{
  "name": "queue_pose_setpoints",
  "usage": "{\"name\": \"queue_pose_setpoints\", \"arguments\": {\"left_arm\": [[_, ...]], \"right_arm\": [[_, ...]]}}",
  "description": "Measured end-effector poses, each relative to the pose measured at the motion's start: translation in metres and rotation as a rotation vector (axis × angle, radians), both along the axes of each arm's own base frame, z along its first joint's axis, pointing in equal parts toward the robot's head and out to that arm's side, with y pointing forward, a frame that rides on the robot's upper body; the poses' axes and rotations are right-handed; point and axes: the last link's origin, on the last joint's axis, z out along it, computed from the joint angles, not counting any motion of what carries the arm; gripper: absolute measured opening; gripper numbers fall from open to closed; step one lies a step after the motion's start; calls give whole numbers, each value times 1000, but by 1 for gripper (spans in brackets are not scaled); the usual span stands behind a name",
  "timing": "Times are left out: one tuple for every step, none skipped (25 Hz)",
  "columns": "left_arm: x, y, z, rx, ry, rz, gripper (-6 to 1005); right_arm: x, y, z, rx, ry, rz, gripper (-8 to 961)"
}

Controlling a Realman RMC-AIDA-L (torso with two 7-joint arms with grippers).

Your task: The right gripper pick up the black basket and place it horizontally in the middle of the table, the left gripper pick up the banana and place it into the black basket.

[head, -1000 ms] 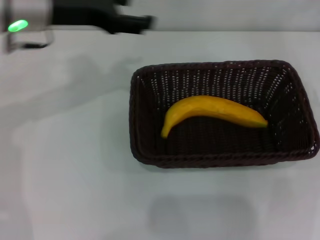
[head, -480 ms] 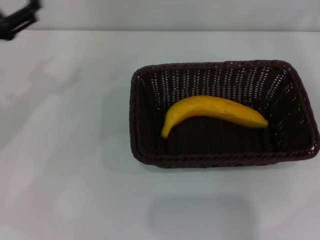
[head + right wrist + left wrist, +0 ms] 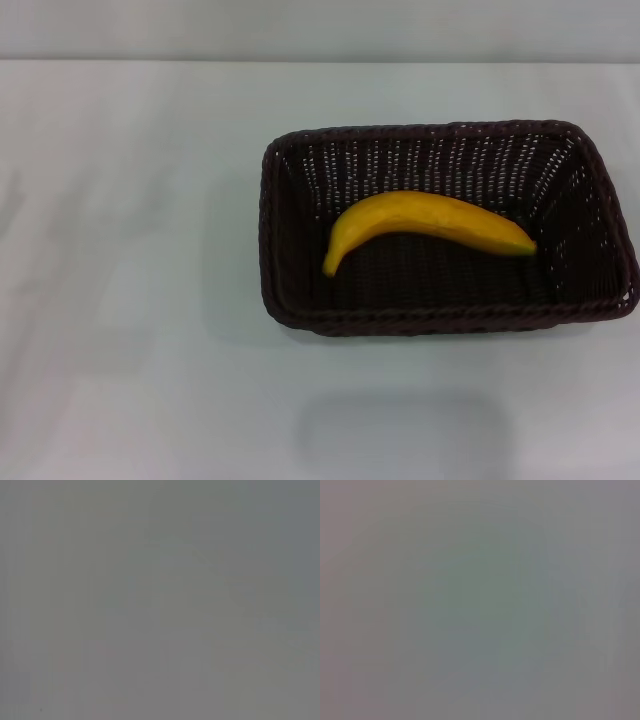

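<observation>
Yellow banana [image 3: 430, 224], dark (woven) black basket [image 3: 290, 310].

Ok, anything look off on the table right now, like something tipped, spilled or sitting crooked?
Nothing stands out. The basket sits upright and lengthwise across the table, toward the right side in the head view. The banana lies whole inside it on the bottom. No spill or damage shows. Neither gripper is in view, and the wrist views show nothing to tell.

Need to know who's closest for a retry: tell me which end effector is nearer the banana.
Cannot tell: neither end effector is in view. The banana lies inside the black basket on the table; both wrist views show nothing recognisable.
</observation>
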Motion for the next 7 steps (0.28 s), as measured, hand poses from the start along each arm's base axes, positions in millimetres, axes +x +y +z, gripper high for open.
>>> {"name": "queue_pose_setpoints", "arguments": {"left_arm": [[-4,-3,-1,17,-6,17,874],[-6,-5,-1,25,-10,26,874],[-8,-6,-1,34,-16,36,874],[-10,-8,-1,42,-19,44,874],[-11,-9,-1,51,-19,51,874],[-12,-10,0,63,-18,59,874],[-13,-10,0,67,-18,63,874]], "right_arm": [[1,-1,-3,-3,2,-5,620],[2,-3,-5,-6,3,-9,620],[2,-3,-7,-7,3,-12,620],[3,-4,-9,-9,1,-16,620],[3,-4,-9,-9,1,-16,620],[4,-6,-13,-12,0,-26,620],[4,-7,-14,-12,1,-28,620]]}}
